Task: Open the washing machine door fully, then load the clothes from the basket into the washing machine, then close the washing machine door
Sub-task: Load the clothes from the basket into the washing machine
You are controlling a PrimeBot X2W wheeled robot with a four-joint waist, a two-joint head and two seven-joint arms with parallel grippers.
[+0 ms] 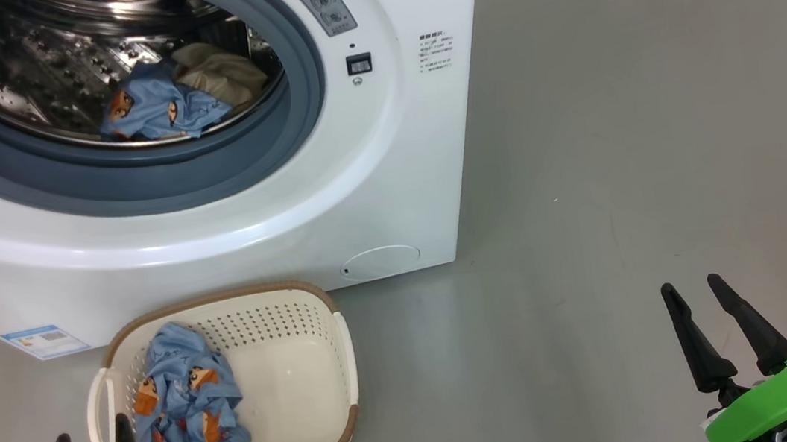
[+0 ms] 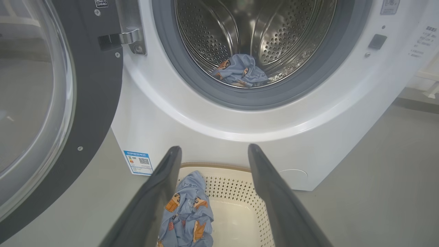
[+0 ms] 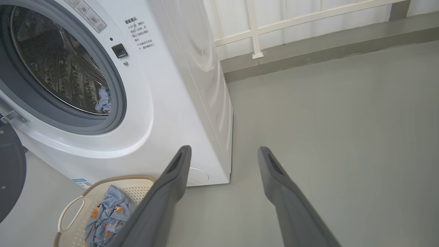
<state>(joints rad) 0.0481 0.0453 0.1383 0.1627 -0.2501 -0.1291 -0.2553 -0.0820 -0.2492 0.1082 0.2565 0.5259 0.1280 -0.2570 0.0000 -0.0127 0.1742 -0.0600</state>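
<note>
Clothes in drum: a light-blue printed garment point(image 1: 162, 108) and a cream piece point(image 1: 221, 73) lie at the front of the drum point(image 1: 45, 76), just inside the gasket point(image 1: 134, 185).
Clothes in basket: a second printed garment point(image 1: 189, 419) lies bunched in the left half of the basket point(image 1: 286, 324). The right half of the basket floor is bare.
Basket position: on the floor point(image 1: 613, 111), just in front of the washing machine point(image 1: 388, 176), below the drum opening.
Door: the washing machine door point(image 2: 96, 85) stands swung wide to the left. The opening step is judged complete.
Progress: loading is judged partly done. One garment is left to transfer, then the door is to be closed.
Left gripper point(image 1: 91, 434): fingers spread apart, holding nothing, at the near left edge of the basket beside the second printed garment.
Right gripper point(image 1: 690, 286): fingers spread apart, holding nothing, over bare floor well to the right of the basket.
Head view contribution: the cream piece beside the blue garment in the drum, hidden from both wrist views, and both grippers in one frame.
Left wrist view contribution: the door's glass window point(image 2: 31, 96) and hinge bracket point(image 2: 132, 34), where the head view gives a dark sliver of the door at its left edge. The second printed garment sits between this gripper's fingers.
Right wrist view contribution: the machine's side panel and a white railing point(image 3: 253, 31) at the wall behind it.
</note>
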